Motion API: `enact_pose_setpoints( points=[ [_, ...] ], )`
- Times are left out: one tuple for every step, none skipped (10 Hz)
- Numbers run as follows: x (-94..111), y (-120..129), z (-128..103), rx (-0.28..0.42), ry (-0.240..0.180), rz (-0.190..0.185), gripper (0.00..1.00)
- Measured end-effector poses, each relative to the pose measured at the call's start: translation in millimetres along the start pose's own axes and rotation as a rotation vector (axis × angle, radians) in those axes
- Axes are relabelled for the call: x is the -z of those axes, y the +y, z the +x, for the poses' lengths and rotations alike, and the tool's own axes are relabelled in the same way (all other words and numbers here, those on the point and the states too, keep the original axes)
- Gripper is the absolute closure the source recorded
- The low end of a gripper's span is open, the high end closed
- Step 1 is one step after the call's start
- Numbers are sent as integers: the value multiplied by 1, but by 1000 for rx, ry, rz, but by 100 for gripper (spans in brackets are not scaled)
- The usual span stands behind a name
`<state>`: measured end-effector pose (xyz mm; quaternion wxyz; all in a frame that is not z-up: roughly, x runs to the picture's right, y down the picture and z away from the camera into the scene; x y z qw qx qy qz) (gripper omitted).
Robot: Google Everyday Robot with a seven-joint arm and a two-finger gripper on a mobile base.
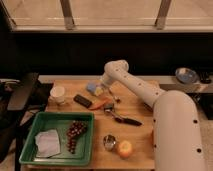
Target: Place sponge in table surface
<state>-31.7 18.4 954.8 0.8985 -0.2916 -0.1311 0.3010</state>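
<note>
The sponge (93,89), blue with a yellowish side, is at the back of the wooden table (140,107), low over or on its surface; I cannot tell whether it touches. My gripper (101,88) is at the end of the white arm (131,85) and sits right at the sponge's right side. The wrist hides how the gripper meets the sponge.
A white cup (58,94), a black bar (83,100), a carrot (102,104) and a dark-handled spoon (121,117) lie near the sponge. A green tray (31,140) holds grapes (74,133) and a white cloth (48,142). A small tin (109,141) and an orange (124,148) stand in front.
</note>
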Motion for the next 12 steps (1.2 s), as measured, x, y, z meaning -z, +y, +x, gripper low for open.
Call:
enact_pose_setpoints(
  points=[
    [-6, 0, 5, -8, 6, -15, 70],
    [-11, 1, 9, -14, 12, -38, 58],
    [-14, 3, 10, -17, 15, -52, 50],
    [-19, 5, 12, -20, 18, -67, 41],
    [-22, 6, 14, -24, 21, -80, 30],
    [-25, 6, 15, -27, 24, -89, 24],
    [-26, 6, 17, -28, 25, -93, 24],
    [-26, 7, 17, -25, 26, -95, 24],
    [-22, 9, 13, -18, 14, -95, 24],
    [-18, 11, 9, -10, 4, -92, 24],
    [-13, 12, 7, -1, -5, -86, 24],
    [-2, 14, 1, 17, -17, -70, 24]
  ],
)
